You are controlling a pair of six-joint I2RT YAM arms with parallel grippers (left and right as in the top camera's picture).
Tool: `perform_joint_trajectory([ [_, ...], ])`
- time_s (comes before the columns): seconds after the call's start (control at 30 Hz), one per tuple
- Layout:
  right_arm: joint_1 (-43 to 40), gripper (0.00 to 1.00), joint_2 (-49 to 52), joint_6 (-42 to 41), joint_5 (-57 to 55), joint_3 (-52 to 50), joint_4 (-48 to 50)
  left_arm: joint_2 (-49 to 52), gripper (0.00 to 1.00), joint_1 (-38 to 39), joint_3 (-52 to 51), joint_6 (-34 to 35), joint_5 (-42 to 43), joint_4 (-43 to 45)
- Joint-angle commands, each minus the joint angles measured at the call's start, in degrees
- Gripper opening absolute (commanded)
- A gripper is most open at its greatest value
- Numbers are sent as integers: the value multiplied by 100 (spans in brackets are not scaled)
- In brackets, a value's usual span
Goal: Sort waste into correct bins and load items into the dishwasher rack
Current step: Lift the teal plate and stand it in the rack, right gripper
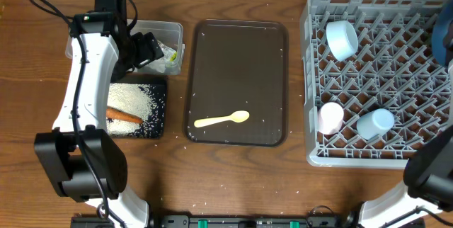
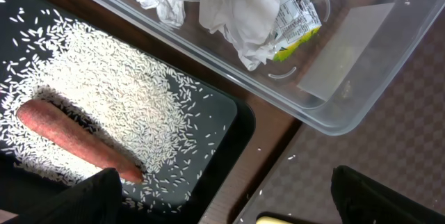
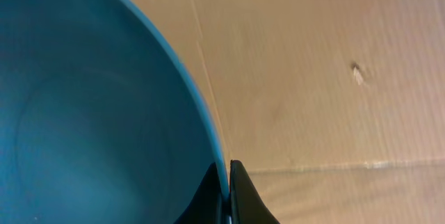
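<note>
The right gripper (image 3: 228, 186) is pinching its two fingers tight on the thin rim of the dark-blue plate (image 3: 90, 113), out at the far right edge of the dishwasher rack (image 1: 311, 79). That's a narrow bite on a big, smooth plate. If it is swinging in fast, I'd expect it to pivot in the fingers or slip out, and a low pass could be clipping the rack wall or jamming on the pegs.

In the rack, the light-blue bowl (image 1: 342, 39) is sitting far left, with the pinkish-white cup (image 1: 330, 117) and the small light-blue cup (image 1: 375, 123) along the near side. A plate coming down crooked could be knocking any of them.

Over on the left, the left gripper (image 2: 229, 206) is hanging with fingers spread wide, holding nothing, above the near edge of the clear tub. The tissues (image 2: 222, 8) and the snack wrapper (image 2: 295, 22) are lying in the clear tub (image 2: 361, 78); the carrot (image 2: 76, 140) and rice (image 2: 139, 92) are lying in the black tray (image 2: 229, 133), just beside it.

The pale yellow spoon (image 1: 221, 120) is waiting near the front of the brown serving tray (image 1: 237, 51). It's flat and slim, so a grab could be skidding it away, and a careless sweep could be nudging the tray and scattering rice.
</note>
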State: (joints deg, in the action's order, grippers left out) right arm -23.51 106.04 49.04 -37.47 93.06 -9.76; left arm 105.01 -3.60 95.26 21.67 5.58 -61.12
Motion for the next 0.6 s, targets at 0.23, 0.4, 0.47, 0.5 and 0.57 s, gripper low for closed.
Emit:
perform_joint_trajectory([
  [0.23, -42, 1, 474, 1147, 688, 35, 557, -22, 98, -4, -44, 4, -94, -13],
  [0.4, -11, 1, 715, 1145, 688, 35, 457, -22, 98, -4, -44, 7, -94, -13],
  [0.47, 50, 1, 750, 1121, 691, 35, 299, -22, 98, -4, -44, 4, -94, -13],
  [0.5, 96, 1, 750, 1080, 693, 35, 214, -22, 98, -4, -44, 4, -94, -13],
  [0.57, 203, 1, 748, 1056, 688, 35, 90, -22, 98, -4, -44, 4, -92, -13],
])
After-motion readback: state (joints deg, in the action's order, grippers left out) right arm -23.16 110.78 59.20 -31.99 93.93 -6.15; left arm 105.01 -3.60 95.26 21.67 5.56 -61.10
